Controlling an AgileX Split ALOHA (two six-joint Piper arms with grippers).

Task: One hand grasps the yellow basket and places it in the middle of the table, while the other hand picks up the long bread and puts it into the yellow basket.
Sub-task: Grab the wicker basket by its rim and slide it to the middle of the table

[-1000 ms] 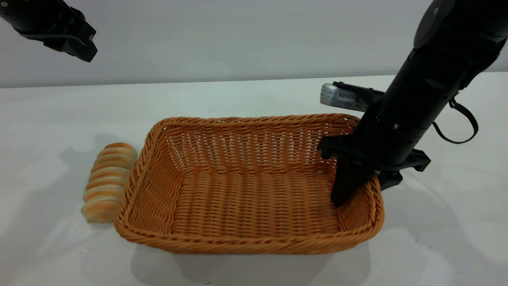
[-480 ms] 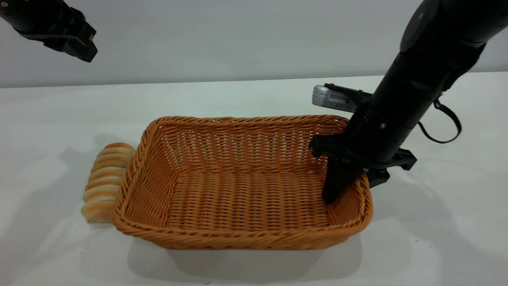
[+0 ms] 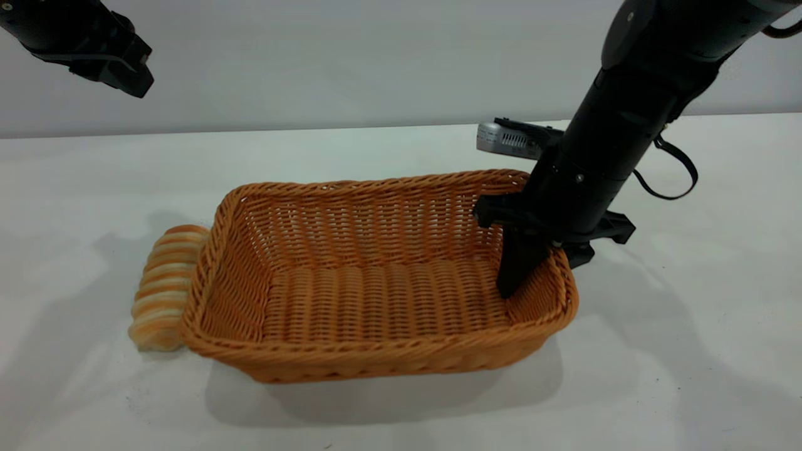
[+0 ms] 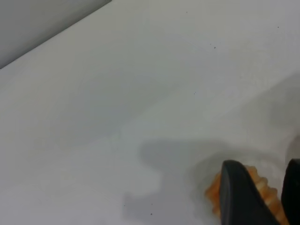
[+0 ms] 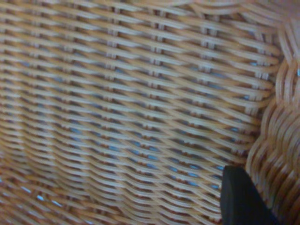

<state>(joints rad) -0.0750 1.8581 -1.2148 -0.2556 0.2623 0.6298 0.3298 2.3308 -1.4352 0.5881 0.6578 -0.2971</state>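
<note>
The yellow basket (image 3: 376,300) sits mid-table, turned slightly. My right gripper (image 3: 544,275) is shut on the basket's right wall, one finger inside and one outside the braided rim. In the right wrist view the wicker weave (image 5: 131,103) fills the frame beside one black finger (image 5: 240,199). The long bread (image 3: 164,285) lies on the table at the basket's left end, partly hidden behind its rim. My left gripper (image 3: 125,69) hangs high at the far left, open; the left wrist view shows the bread (image 4: 262,190) far below, between its fingers.
A grey wall (image 3: 351,56) runs behind the table's far edge. Bare white tabletop lies left of the bread, in front of the basket and to its right. The right arm's wrist camera (image 3: 507,139) juts out above the basket's far right corner.
The right arm has moved left with the basket, turning it slightly. The basket's left end now overlaps the bread. The left arm has not moved.
</note>
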